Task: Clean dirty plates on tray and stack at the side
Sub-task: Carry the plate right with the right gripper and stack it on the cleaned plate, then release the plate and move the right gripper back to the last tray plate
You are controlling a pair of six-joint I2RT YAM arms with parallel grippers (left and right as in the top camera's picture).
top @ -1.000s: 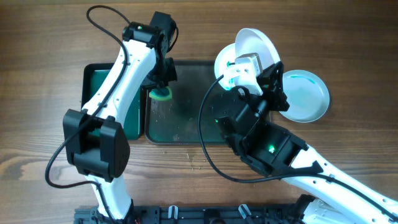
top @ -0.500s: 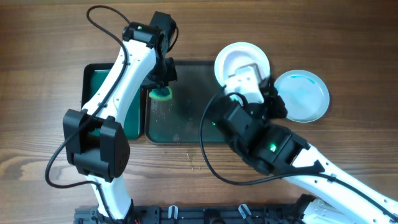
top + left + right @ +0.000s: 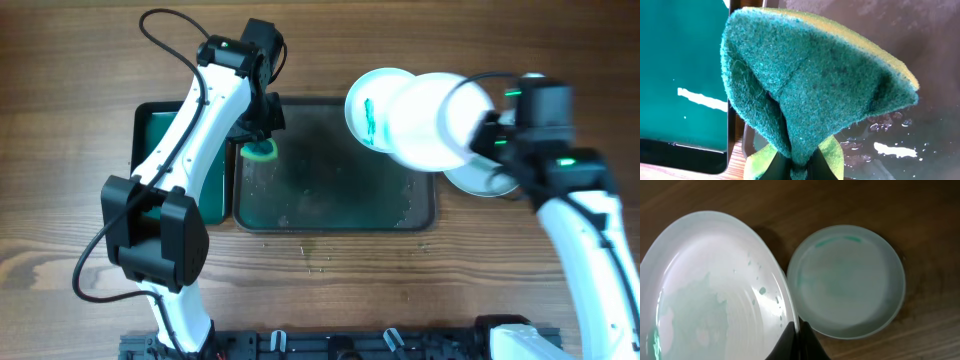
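My right gripper (image 3: pixel 483 138) is shut on the rim of a white plate (image 3: pixel 428 120) with faint green smears and holds it in the air above the dark tray's (image 3: pixel 330 222) right end. In the right wrist view its fingers (image 3: pixel 799 336) pinch that plate (image 3: pixel 715 290). A pale plate (image 3: pixel 845 280) lies on the wood at the side, mostly hidden in the overhead view (image 3: pixel 475 185). Another white plate (image 3: pixel 368 105) with a green smear sits at the tray's back right. My left gripper (image 3: pixel 800 167) is shut on a green-and-yellow sponge (image 3: pixel 810 85), held over the tray's left end (image 3: pixel 260 150).
A green tray (image 3: pixel 155 130) lies left of the dark tray and also shows in the left wrist view (image 3: pixel 680 60). The dark tray's floor is wet with water drops (image 3: pixel 890 150). Bare wood table lies in front of and behind the trays.
My right arm has swung from the table's middle to the right, carrying the white plate to the right toward the side plate. The left arm and sponge have not moved.
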